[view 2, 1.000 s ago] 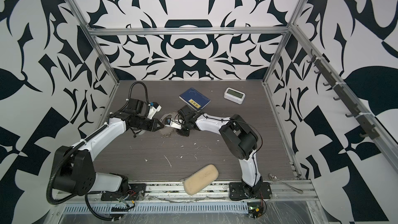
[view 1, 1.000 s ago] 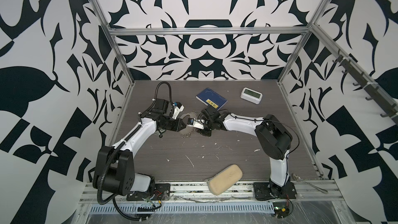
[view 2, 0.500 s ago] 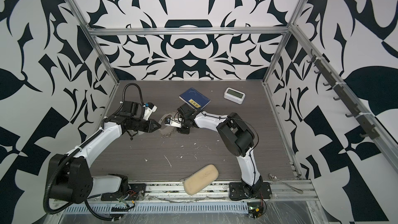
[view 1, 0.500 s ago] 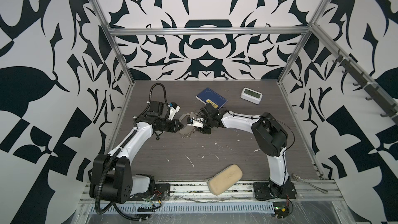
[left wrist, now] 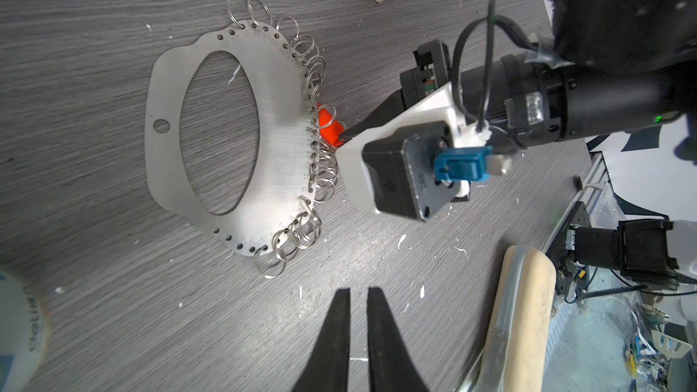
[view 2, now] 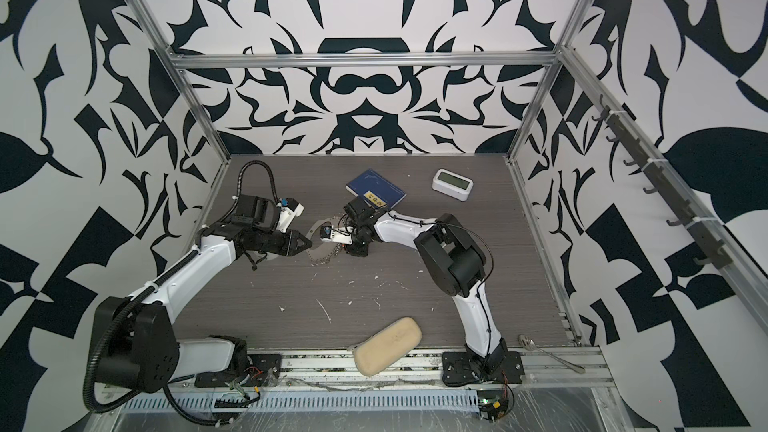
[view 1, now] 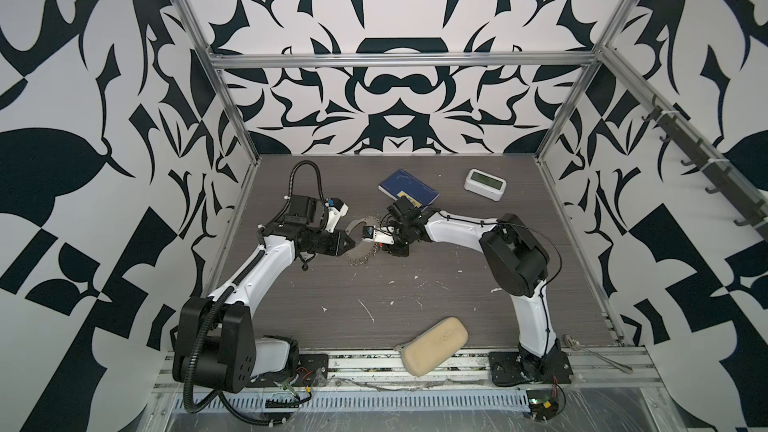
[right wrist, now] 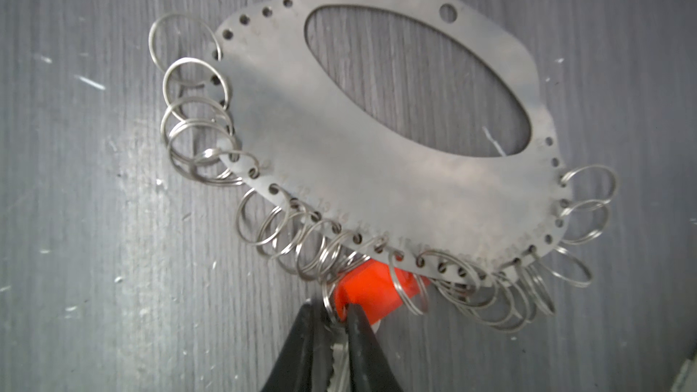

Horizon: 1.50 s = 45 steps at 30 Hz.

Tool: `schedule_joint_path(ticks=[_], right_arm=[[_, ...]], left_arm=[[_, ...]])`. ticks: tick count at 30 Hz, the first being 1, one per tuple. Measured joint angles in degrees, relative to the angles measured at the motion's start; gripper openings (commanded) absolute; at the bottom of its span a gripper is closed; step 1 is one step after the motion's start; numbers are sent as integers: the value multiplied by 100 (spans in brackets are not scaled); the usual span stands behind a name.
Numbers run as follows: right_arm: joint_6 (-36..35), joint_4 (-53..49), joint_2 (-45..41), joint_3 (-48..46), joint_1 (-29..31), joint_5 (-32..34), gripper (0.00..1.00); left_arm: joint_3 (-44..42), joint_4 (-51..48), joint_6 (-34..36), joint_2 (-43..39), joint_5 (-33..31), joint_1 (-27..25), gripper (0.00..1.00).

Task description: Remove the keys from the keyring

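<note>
L arm (view 1: pixel 266 259) back; keys (right wrist: pixel 371 290) wrist-view only

keyring (left wrist: pixel 279 115): I see a flat grey oval hoop lying on the table, small rings along one edge | keys (right wrist: pixel 371 288): orange tag tucked at that ringed edge, silver blades mostly hidden

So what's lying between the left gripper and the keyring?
Only bare grey tabletop with white flecks separates the left gripper from the keyring, in the left wrist view.
</note>
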Motion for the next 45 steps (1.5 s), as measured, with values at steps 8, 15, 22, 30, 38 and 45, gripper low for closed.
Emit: schedule_joint_path(ticks=[8, 15, 22, 30, 38, 45], right_arm=[[-15, -131, 4, 63, -2, -92, 17], [-20, -212, 9, 164, -2, -133, 19], [-20, -247, 63, 280, -2, -181, 17], [-24, -286, 173, 337, -2, -199, 9], [-127, -476, 125, 387, -2, -101, 0], [-348, -1045, -549, 387, 7, 348, 0]], left_arm=[[0, 0, -15, 0, 0, 0, 14], [0, 0, -70, 0, 0, 0, 14], [0, 0, -92, 0, 2, 0, 14], [0, 0, -94, 0, 13, 0, 14], [0, -4, -79, -44, 15, 0, 13], [31, -92, 358, -743, 83, 0, 8]])
